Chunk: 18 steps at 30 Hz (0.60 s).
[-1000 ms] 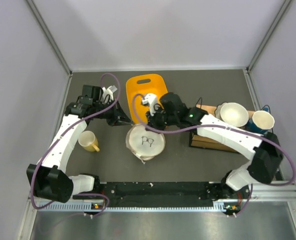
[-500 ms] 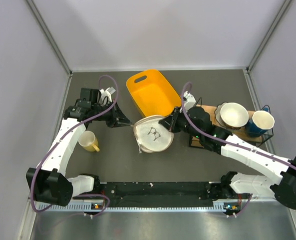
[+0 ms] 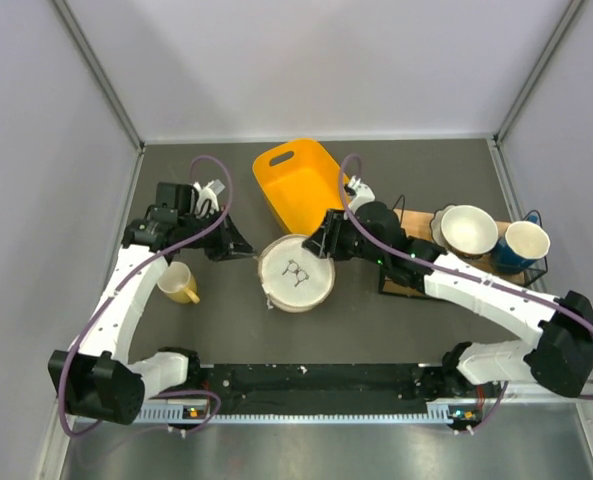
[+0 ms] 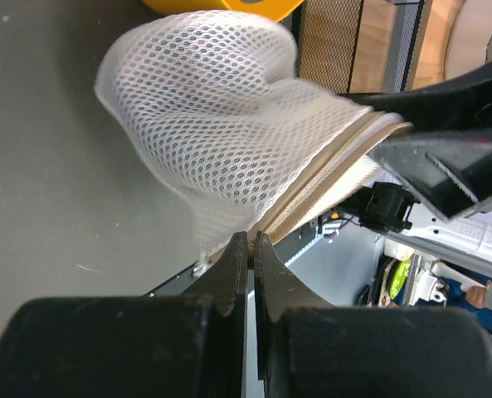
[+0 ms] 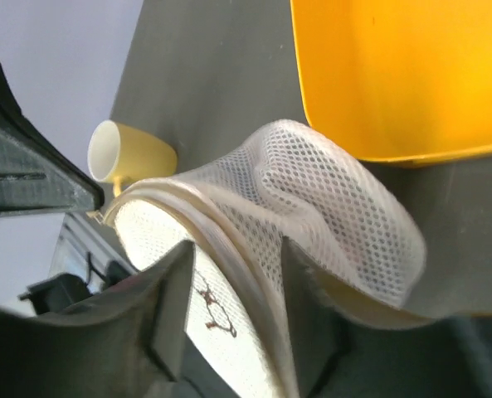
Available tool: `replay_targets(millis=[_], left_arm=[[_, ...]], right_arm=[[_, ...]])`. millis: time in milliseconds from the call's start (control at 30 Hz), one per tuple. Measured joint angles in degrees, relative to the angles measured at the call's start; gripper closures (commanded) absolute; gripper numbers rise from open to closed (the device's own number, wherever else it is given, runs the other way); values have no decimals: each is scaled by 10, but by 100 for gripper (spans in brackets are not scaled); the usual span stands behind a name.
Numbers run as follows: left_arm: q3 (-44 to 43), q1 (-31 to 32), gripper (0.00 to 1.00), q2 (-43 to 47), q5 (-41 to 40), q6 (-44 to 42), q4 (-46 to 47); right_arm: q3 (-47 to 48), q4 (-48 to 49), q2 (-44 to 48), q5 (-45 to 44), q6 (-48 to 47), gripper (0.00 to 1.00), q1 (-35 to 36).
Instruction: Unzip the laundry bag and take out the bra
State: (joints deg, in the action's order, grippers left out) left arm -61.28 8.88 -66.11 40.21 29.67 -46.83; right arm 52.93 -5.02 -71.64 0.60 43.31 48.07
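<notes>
The laundry bag (image 3: 296,272) is a round white mesh pouch with a tan zip rim, and its flat face with the black drawing points up. My left gripper (image 3: 246,250) is at its left edge. In the left wrist view the jaws (image 4: 250,242) are shut on the tan rim of the bag (image 4: 221,124). My right gripper (image 3: 322,244) is at the bag's back right edge. In the right wrist view its fingers (image 5: 175,286) straddle the rim of the bag (image 5: 337,207). The bra is hidden.
A yellow tub (image 3: 298,187) stands just behind the bag, close to the right gripper. A yellow mug (image 3: 178,283) stands to the left below the left arm. A white bowl (image 3: 468,228) and a blue cup (image 3: 526,243) sit on a rack (image 3: 412,278) to the right.
The bag has moved from in front of the tub to slightly left and nearer, and now faces flat up. The right gripper shifted back along its rim. The left gripper drew slightly left.
</notes>
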Motion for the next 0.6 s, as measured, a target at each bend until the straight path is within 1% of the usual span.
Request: replay_targets(millis=[100, 233, 300, 433, 600], left_arm=[[-13, -1, 100, -1, -5, -8, -4], [-13, -1, 100, -12, -7, -12, -14], [-13, -1, 100, -17, -7, -12, -15], [-13, -1, 100, -18, -7, -12, -15], [-13, -1, 100, -19, -9, -11, -15]], right_arm=[[25, -26, -6, -14, -27, 35, 10], [28, -75, -3, -37, -63, 37, 27], [28, -99, -2, -48, -75, 39, 30], [26, -136, 7, -70, -90, 39, 35], [26, -158, 9, -76, -99, 36, 57]])
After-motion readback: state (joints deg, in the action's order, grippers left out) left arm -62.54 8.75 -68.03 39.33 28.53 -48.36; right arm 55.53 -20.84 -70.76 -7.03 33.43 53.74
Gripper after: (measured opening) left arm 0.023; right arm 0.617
